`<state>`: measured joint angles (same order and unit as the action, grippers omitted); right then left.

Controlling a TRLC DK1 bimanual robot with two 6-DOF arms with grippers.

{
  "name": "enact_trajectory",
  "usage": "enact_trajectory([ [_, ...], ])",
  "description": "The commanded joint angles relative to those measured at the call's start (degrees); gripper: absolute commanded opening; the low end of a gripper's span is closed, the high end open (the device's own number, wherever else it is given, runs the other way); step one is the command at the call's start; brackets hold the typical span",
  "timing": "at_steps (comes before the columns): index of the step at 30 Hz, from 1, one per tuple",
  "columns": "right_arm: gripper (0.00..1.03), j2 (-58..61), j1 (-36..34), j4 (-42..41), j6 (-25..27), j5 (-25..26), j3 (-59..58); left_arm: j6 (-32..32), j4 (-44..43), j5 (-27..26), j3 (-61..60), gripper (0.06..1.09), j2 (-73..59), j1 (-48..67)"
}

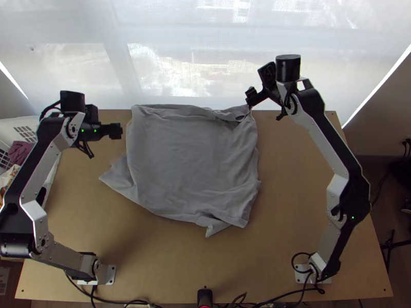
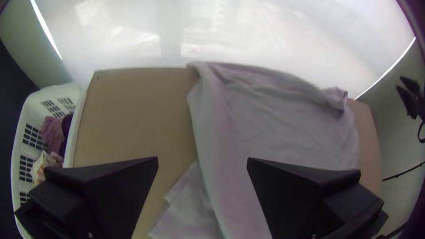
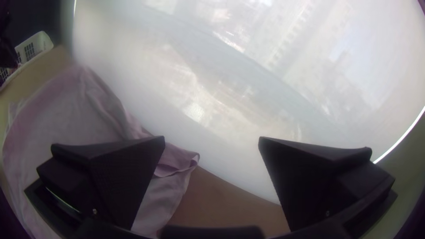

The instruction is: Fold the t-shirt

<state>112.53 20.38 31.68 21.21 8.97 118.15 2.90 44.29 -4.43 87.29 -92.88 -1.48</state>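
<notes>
Grey t-shirt (image 1: 190,159) lies spread on the wooden table (image 1: 298,205), creased along its far edge, 1 corner poking out nearside. My left gripper (image 1: 117,131) is off its left side, right gripper (image 1: 251,96) near its far-right corner; both finger pairs spread.

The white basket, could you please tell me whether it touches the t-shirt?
Apart: the left wrist view shows bare table between the basket and the t-shirt.

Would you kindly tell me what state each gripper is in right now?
Left gripper: open, fingers wide apart, holding nothing.
Right gripper: open too, nothing between its fingers.
</notes>
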Motion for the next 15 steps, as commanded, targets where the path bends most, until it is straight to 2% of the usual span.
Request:
enact_trajectory([
  [1, 0.98, -11.02, 1.85, 1.01, -0.21, -0.45, -7.14, -1.58, 1.23, 4.07, -20.05, 1.03, 13.69, -0.72],
  [4, 0.98, -16.29, 3.0, 1.45, -0.29, -0.53, -12.06, -1.67, -0.96, 5.74, -26.03, 1.0, 15.89, -0.81],
  [9, 0.98, -24.46, 5.72, 2.42, 0.23, -0.62, -20.59, -2.98, -9.84, 10.14, -33.76, 1.0, 17.3, -0.63],
  [15, 0.98, -29.65, 5.81, 5.41, 0.23, -0.62, -23.31, -3.42, -15.38, 13.39, -37.01, 1.0, 13.69, -0.55],
])
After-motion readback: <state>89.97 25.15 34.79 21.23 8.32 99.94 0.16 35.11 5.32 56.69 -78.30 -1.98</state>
